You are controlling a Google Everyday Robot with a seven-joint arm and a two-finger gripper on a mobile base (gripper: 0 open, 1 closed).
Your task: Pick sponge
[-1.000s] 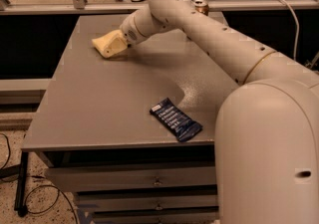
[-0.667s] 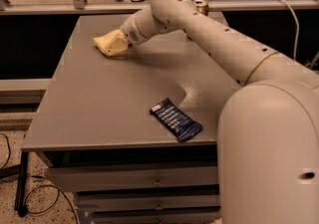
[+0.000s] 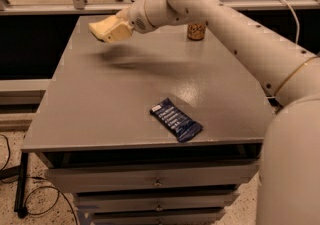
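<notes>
My gripper [image 3: 107,29] is at the end of the white arm [image 3: 210,14]. It hangs above the far left part of the grey table [image 3: 115,109], and its blurred shadow lies on the tabletop below it. No pale yellow pad lies on the visible tabletop. Whether the sponge is in the gripper cannot be told.
A soda can [image 3: 196,31] stands at the far edge of the table behind the arm. A dark blue snack packet [image 3: 176,119] lies near the front right. Drawers are under the tabletop. A railing and glass run behind the table.
The gripper has risen off the tabletop, and its shadow now lies apart from it. The arm has lifted, so the lower part of the soda can behind it now shows.
</notes>
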